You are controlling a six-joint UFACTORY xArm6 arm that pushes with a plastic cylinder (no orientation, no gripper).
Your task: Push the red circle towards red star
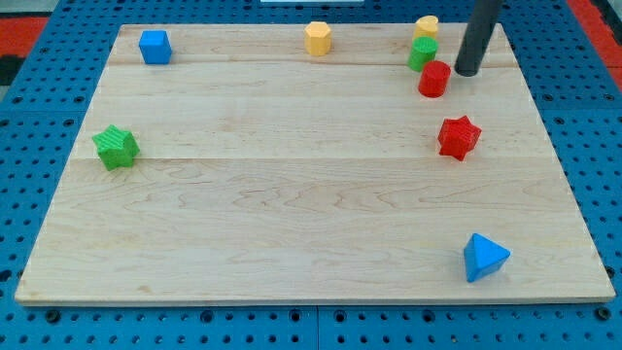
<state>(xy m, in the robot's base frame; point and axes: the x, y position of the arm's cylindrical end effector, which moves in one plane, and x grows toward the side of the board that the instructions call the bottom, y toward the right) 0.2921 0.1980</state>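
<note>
The red circle (433,79) is a short red cylinder near the view's top right of the wooden board (292,194). The red star (459,137) lies a short way below it and slightly to the right. My tip (467,72) is the lower end of a dark rod coming down from the view's top edge. It stands just right of the red circle, close to it; I cannot tell whether they touch.
A green block (422,52) and a yellow block (426,27) sit just above the red circle. A yellow hexagon (318,38) is at top centre, a blue cube (155,46) at top left, a green star (116,147) at left, a blue triangle (483,258) at bottom right.
</note>
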